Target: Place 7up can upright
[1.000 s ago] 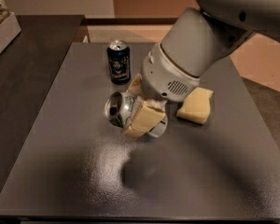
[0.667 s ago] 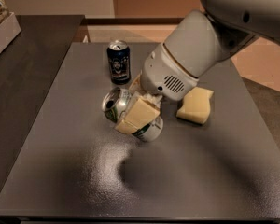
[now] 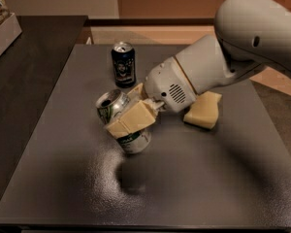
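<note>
The 7up can (image 3: 117,109), silver-grey with green and white print and a pull-tab top, is held above the dark table (image 3: 63,178) near its middle. It is tilted, its top pointing up and to the left. My gripper (image 3: 131,115) is shut on the can, with a cream finger (image 3: 132,121) across the can's front. The arm (image 3: 223,62) comes in from the upper right.
A dark blue can (image 3: 123,63) stands upright behind the gripper. A yellow sponge (image 3: 203,109) lies to the right, partly behind the wrist. A white box (image 3: 2,30) sits at the far left on a dark counter.
The gripper has turned with the can, raising the can's top from lying sideways toward upright, and the arm has swung lower and rightward.
</note>
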Tool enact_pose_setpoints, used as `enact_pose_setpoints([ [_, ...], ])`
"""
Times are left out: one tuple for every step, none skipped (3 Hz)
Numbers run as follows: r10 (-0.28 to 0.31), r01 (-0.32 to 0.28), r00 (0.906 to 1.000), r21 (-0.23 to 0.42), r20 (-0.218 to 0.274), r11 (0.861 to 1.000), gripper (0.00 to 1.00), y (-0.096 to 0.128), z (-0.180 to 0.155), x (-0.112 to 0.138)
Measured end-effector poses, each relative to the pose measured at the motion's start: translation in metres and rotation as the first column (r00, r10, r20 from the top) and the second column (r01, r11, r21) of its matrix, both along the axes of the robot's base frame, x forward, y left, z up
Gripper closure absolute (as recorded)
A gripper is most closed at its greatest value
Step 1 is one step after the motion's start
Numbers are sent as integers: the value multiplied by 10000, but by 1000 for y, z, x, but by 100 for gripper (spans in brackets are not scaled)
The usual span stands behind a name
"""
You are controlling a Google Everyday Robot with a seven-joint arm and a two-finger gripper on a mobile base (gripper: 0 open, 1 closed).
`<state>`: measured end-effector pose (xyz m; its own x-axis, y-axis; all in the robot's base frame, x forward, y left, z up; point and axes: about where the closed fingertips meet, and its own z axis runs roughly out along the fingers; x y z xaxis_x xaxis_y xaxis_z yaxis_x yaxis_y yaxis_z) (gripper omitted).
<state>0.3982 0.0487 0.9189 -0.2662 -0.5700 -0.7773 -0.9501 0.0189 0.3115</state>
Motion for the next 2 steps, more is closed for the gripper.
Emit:
enact_pose_setpoints([
  [279,-308,9993,1362,231,9902,100,9,5,1],
  [517,-646,9966,2188,642,9736,100,13,7,0],
])
